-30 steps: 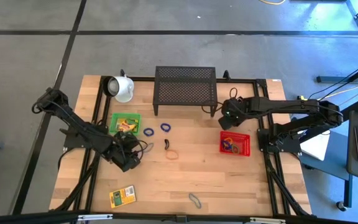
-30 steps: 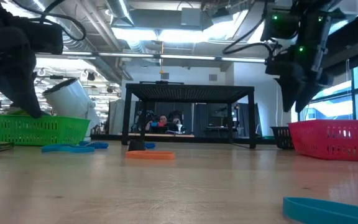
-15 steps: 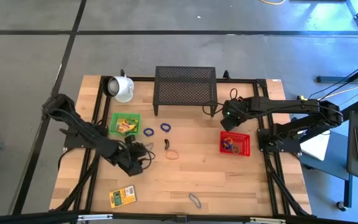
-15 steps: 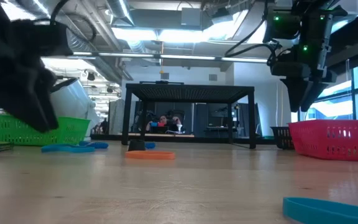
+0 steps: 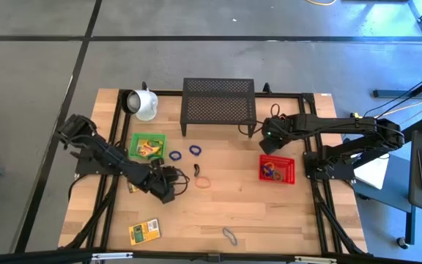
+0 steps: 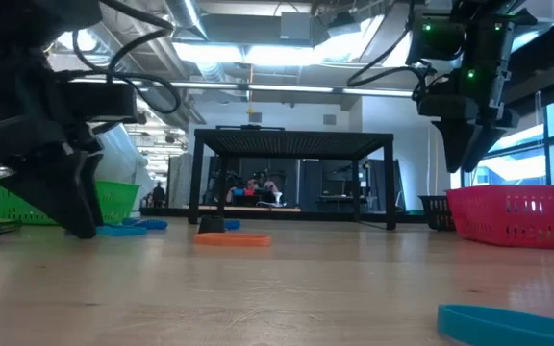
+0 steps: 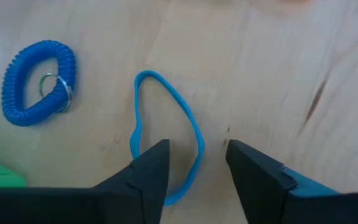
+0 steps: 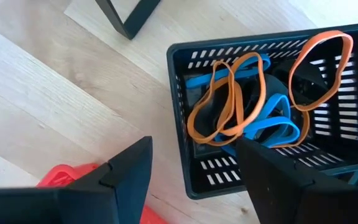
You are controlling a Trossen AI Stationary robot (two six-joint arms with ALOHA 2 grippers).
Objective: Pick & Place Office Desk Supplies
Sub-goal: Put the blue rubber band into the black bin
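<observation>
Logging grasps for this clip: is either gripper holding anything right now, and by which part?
Nothing is held. The left gripper stands open astride a blue rubber band lying on the table; the right gripper hangs open, empty.

The mesh rack (image 5: 218, 105) stands at the table's (image 5: 269, 213) far edge, centre, with the mug (image 5: 143, 104) lying to its left. Nearer than the mug sits a small basket (image 5: 147, 145); to its right lie a coiled key ring (image 5: 175, 155) and a second loop (image 5: 194, 149), then a clip (image 5: 198, 170) and a rubber band (image 5: 203, 181) nearer still. The left gripper (image 5: 171, 185) is just left of that band. Right of centre sits another basket (image 5: 278, 169), with the right gripper (image 5: 269, 136) just beyond its far-left corner. A crayon box (image 5: 144, 232) lies near-left and a rubber-band loop (image 5: 229, 235) near-centre.
</observation>
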